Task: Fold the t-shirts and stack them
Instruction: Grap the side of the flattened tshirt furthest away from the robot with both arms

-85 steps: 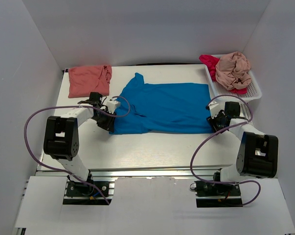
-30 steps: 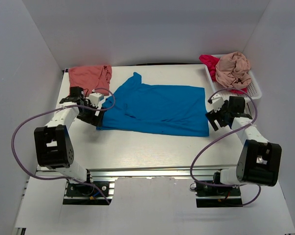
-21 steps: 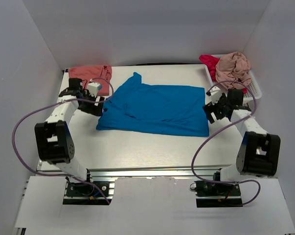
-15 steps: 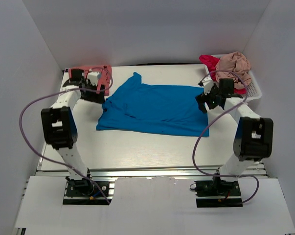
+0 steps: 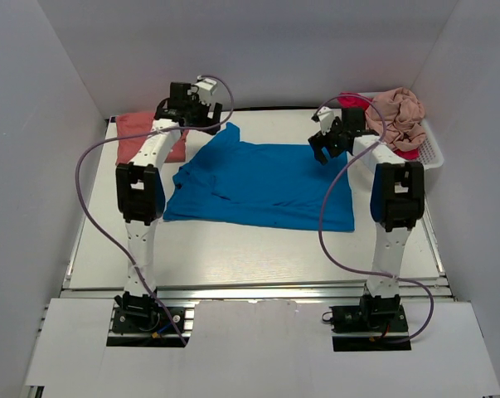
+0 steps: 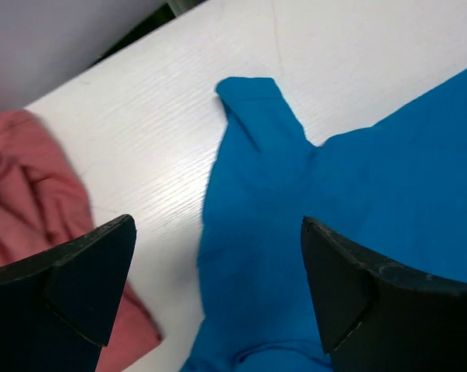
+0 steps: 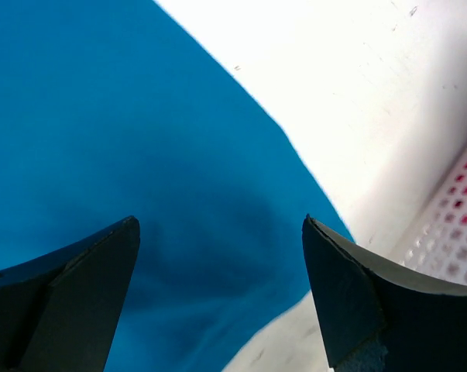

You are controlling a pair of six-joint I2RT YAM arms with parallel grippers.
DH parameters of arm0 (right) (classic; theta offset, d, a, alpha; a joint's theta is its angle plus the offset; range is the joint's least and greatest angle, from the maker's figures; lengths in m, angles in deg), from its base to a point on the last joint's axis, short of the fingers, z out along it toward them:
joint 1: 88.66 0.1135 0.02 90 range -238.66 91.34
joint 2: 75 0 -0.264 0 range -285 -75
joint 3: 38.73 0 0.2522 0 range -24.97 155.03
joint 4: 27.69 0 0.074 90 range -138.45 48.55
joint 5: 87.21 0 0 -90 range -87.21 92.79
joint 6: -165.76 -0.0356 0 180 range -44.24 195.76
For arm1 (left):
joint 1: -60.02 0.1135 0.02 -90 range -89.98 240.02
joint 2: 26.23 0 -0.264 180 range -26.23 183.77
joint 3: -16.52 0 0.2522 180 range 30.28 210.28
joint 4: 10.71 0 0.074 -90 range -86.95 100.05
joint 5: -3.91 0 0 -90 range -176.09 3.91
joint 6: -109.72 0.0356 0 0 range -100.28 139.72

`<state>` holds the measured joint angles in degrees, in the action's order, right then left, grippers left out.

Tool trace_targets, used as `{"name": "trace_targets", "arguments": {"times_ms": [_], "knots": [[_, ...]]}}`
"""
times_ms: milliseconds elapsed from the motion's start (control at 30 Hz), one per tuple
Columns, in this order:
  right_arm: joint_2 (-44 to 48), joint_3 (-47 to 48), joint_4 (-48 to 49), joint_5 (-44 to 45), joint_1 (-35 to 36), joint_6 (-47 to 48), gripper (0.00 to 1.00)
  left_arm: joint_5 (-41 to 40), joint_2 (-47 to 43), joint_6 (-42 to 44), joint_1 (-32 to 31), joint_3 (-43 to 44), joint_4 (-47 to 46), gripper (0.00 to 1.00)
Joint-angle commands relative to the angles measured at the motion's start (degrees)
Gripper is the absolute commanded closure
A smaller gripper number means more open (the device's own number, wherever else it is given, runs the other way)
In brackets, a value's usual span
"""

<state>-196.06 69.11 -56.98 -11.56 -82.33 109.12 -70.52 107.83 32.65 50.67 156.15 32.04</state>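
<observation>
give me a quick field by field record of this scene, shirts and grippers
blue t-shirt: spread out, middle of table
salmon t-shirt: far left corner of table
beige-pink t-shirt: crumpled in basket, on top of magenta t-shirt
left gripper: open, empty, above blue sleeve
right gripper: open, empty, above blue shirt's far right corner

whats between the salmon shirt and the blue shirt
Just bare white table, seen in the left wrist view: the salmon-coral t-shirt and the blue t-shirt lie apart.
</observation>
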Motion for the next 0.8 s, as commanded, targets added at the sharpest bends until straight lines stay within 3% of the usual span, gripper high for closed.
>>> {"name": "trace_targets", "arguments": {"times_ms": [0, 267, 433, 767], "knots": [[-4.35, 6.62, -3.44, -0.67, -0.62, -2.60, 0.11, -0.64, 0.76, -2.47, 0.64, -1.94, -5.17, 0.04], [1.07, -1.17, -0.99, -2.52, 2.19, -2.52, 0.11, -1.24, 7.08, -3.17, -0.06, -0.62, -9.12, 0.05], [7.75, -11.17, 0.58, -2.70, 4.48, -1.64, 0.11, -1.08, 14.55, -5.45, -0.32, 6.49, -10.80, 0.09], [15.76, -21.82, 1.55, -1.56, 6.68, -0.32, 0.11, -2.13, 20.63, -7.12, -2.52, 12.12, -15.72, 0.17]]}}
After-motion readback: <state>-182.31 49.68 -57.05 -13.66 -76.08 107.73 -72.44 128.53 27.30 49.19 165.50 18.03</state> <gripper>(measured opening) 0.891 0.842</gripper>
